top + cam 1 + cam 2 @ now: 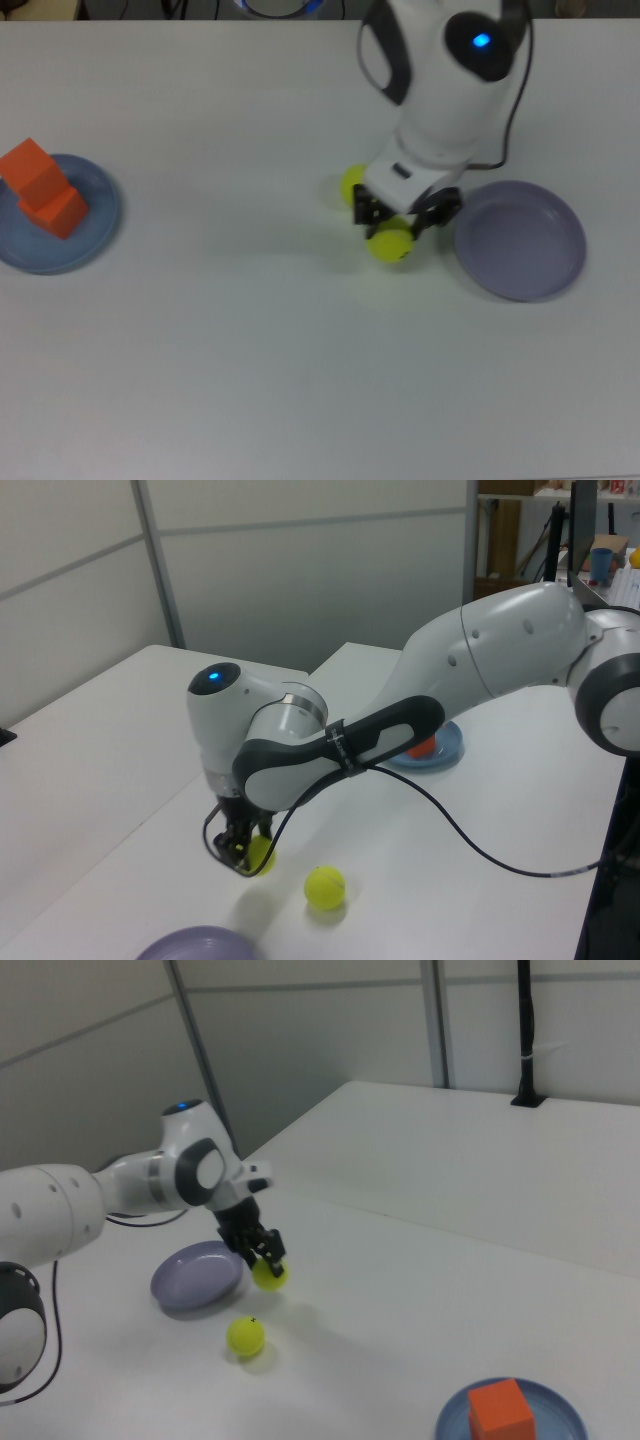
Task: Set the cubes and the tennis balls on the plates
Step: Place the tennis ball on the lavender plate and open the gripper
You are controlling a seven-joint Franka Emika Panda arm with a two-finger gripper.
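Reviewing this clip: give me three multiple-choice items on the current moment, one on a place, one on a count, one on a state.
1. Where are the cubes?
A. on the blue plate
B. on the purple plate
C. on the bare table

2. How many tennis balls show?
A. one
B. two
C. three

3. What state is the gripper in?
A. open and empty
B. shut on a cube
C. shut on a tennis ball

Answers: 1 A, both orange cubes sit stacked there; 2 B, a held tennis ball and a free tennis ball; 3 C, the ball sits clamped between the fingers.
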